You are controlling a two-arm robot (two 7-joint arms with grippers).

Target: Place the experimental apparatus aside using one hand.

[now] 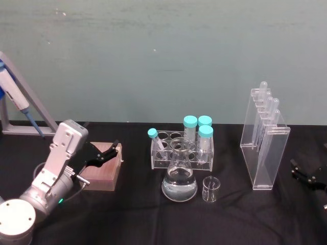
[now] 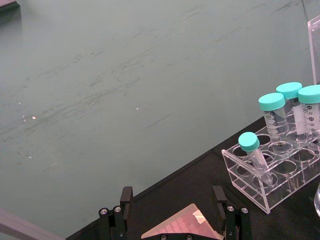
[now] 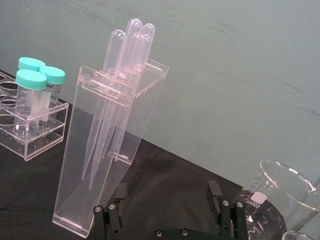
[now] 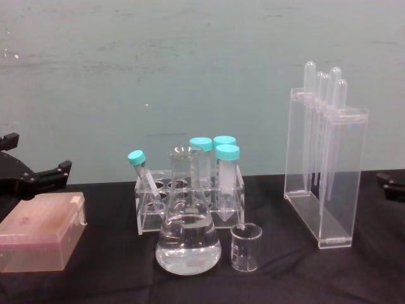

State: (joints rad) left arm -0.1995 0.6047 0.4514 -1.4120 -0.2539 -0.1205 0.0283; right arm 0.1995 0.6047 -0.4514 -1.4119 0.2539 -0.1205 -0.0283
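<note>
The tall acrylic pipette rack [image 1: 265, 140] stands upright at the right of the black table. The conical flask [image 1: 180, 179], holding clear liquid, and the small glass beaker [image 1: 210, 189] sit side by side in the middle front. My right gripper [image 1: 302, 171] is low at the right edge, just right of the pipette rack [image 3: 107, 150]; the right wrist view shows this gripper [image 3: 167, 189] open, empty and facing the rack. My left gripper [image 1: 109, 152] hovers open over the pink box [image 1: 102, 171] at the left, holding nothing.
A low acrylic rack of teal-capped tubes [image 1: 183, 148] stands right behind the flask. A pipettor on a stand [image 1: 18, 104] is at the far left. In the right wrist view a larger glass beaker [image 3: 280, 197] sits close beside my right gripper. The teal wall rises behind the table.
</note>
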